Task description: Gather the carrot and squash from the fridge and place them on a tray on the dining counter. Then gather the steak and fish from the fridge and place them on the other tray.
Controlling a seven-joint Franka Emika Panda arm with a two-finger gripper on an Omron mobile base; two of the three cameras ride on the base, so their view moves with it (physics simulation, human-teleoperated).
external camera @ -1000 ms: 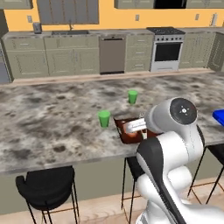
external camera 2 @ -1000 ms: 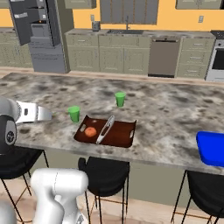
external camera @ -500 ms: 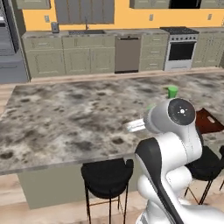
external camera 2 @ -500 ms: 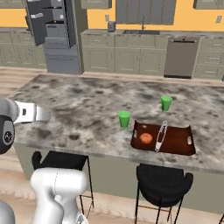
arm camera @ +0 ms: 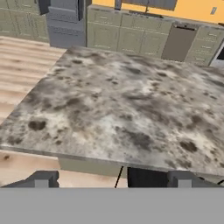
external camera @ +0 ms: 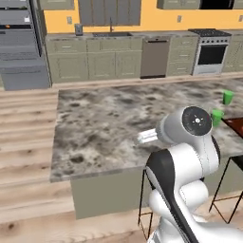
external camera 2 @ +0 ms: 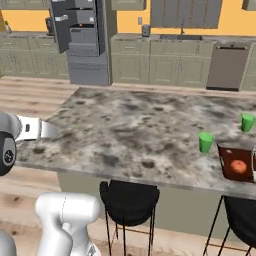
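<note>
The tray [external camera 2: 239, 161], dark brown, lies flat on the counter [external camera 2: 135, 127] far to the tool's right, cut off by the frame edge. On it sits a round orange item, perhaps the squash [external camera 2: 239, 166]. The tool [arm camera: 111, 178] holds nothing, fingers wide apart.

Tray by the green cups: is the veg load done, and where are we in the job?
Partly done: the tray at the counter's right end holds an orange piece, probably the squash; the carrot cannot be confirmed because the frame cuts the tray off. In hand: nothing, gripper open and empty. Left: steak and fish from the open fridge, onto the other tray.
</note>
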